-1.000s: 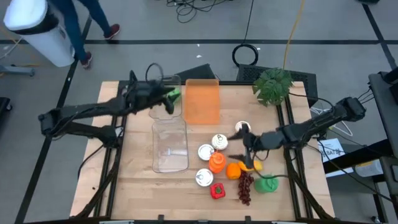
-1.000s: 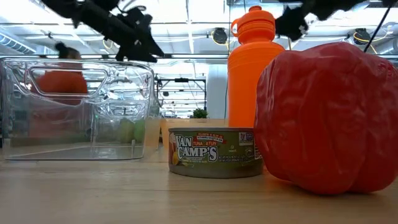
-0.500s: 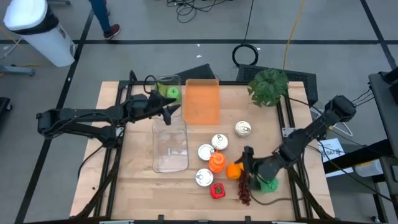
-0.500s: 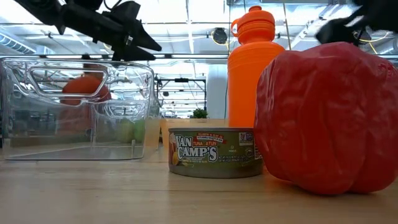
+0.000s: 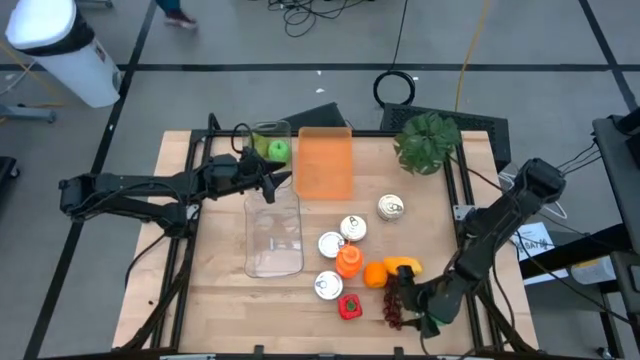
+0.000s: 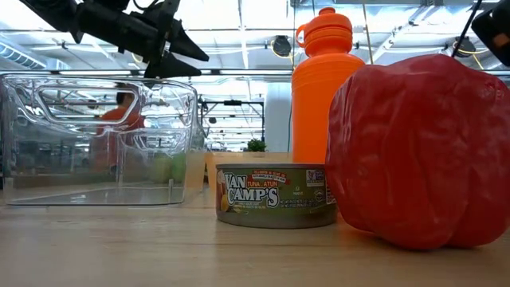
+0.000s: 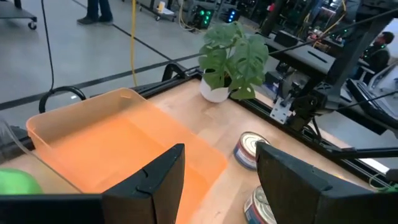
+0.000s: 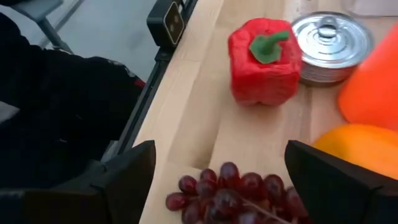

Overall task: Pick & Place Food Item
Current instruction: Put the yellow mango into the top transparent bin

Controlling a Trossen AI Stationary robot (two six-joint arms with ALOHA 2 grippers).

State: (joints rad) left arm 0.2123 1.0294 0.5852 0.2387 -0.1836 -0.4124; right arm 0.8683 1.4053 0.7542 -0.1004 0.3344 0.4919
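Note:
A bunch of dark red grapes [image 8: 231,191] lies near the table's near right corner, beside a red pepper [image 8: 264,59], an orange fruit [image 8: 360,146] and an orange bottle [image 5: 348,262]. My right gripper [image 5: 405,300] hangs open over the grapes, one finger on either side of them. A green apple [image 5: 277,150] lies in a clear tub at the far left. My left gripper [image 5: 275,182] is open just near of that apple, above the far end of a clear container [image 5: 273,235], with nothing between its fingers.
An orange bin [image 5: 325,162] stands at the far middle, a potted plant [image 5: 430,140] at the far right. Several tins [image 5: 352,228] and a yellow fruit [image 5: 403,265] crowd the middle right. The table's near edge runs close in front of the grapes.
My right gripper has swung from beside the orange bottle toward the table's near edge and down, tipping lower, and now stands over the grapes. My left gripper has drawn a little away from the green apple toward the near edge, staying open.

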